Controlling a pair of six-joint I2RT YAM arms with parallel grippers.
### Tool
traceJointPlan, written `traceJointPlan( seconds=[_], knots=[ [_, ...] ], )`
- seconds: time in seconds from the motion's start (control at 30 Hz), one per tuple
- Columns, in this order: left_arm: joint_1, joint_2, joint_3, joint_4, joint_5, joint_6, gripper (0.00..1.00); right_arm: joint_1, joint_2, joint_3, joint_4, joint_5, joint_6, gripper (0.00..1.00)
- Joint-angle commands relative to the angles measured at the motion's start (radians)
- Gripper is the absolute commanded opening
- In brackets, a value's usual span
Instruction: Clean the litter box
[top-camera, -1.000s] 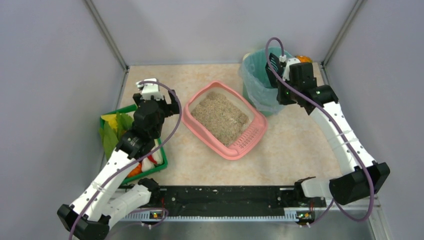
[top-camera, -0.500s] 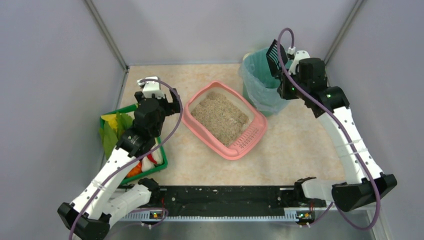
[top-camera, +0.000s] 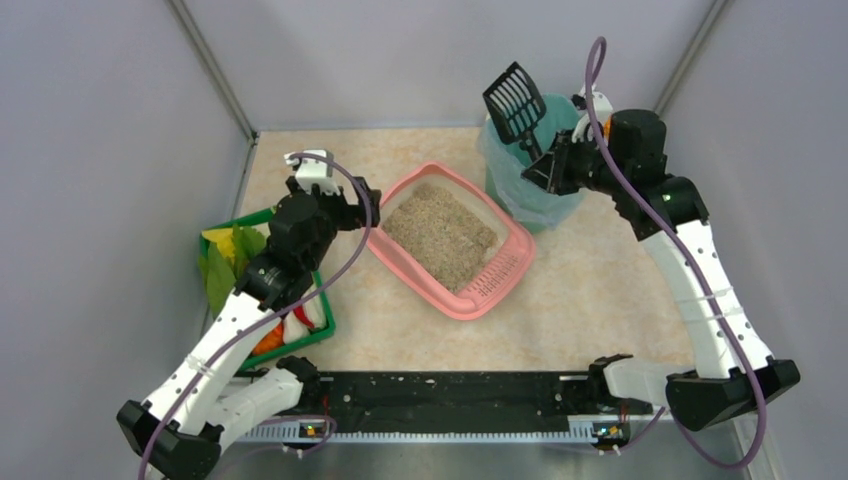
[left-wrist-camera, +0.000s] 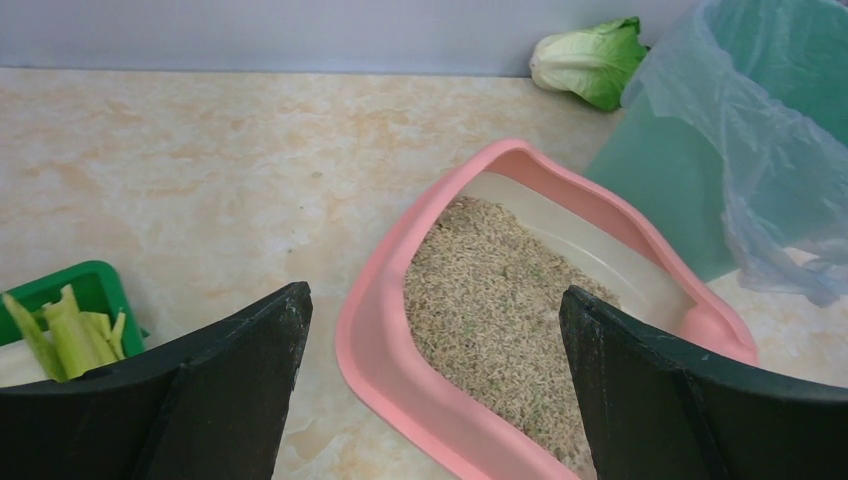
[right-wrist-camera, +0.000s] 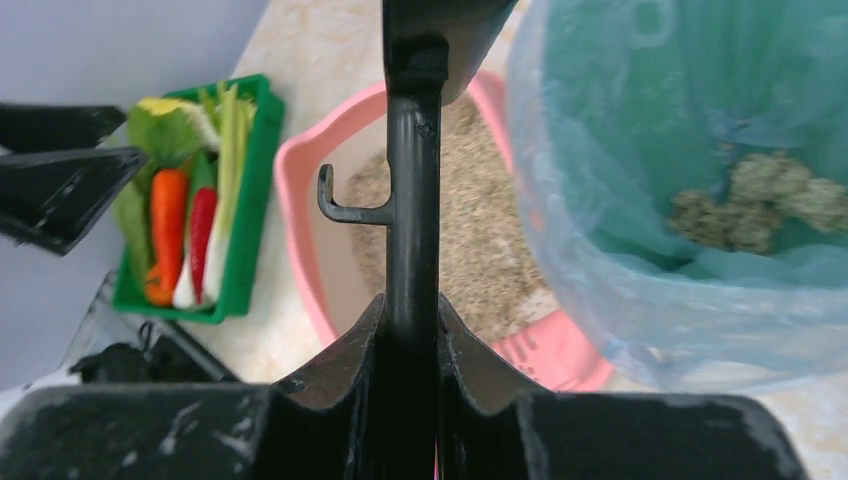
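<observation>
The pink litter box (top-camera: 392, 258), filled with beige litter, lies in the middle of the table with its slotted ledge (top-camera: 496, 279) at the near right. My right gripper (top-camera: 552, 163) is shut on the handle of a black slotted scoop (top-camera: 513, 95), held raised over the left rim of the teal-lined bin (top-camera: 525, 195). In the right wrist view the scoop handle (right-wrist-camera: 413, 200) runs straight up from between the shut fingers (right-wrist-camera: 350, 350). My left gripper (top-camera: 352, 205) hangs open just left of the box. Its wrist view shows the box rim (left-wrist-camera: 372, 352) between the wide-apart fingers (left-wrist-camera: 210, 380).
A green tray (top-camera: 301, 340) of leaves and toy vegetables sits at the left, under my left arm. The bin (right-wrist-camera: 690, 110) holds greyish clumps (right-wrist-camera: 760, 200). A lettuce piece (left-wrist-camera: 590, 62) lies by the back wall. Walls close in on three sides.
My right arm has lifted and swung the scoop up out of the bin, its head now high over the bin's left rim. My left gripper has edged right, toward the litter box.
</observation>
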Motion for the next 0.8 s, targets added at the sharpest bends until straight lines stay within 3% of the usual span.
traceJointPlan(
  seconds=[0.0,0.23,0.53,0.77],
  knots=[
    [0.004,0.020,0.044,0.085,0.130,0.003,0.99,-0.006,-0.024,-0.054,0.095,-0.243,0.053,0.00],
    [0.003,0.076,0.075,0.116,0.353,0.063,0.98,-0.006,-0.014,-0.214,0.150,-0.488,0.019,0.00],
    [0.004,0.252,0.169,0.118,0.619,0.048,0.99,0.005,0.016,-0.343,0.145,-0.581,-0.112,0.00],
    [0.019,0.369,0.254,0.109,0.762,0.039,0.89,0.011,0.053,-0.379,0.138,-0.645,-0.180,0.00]
  ],
)
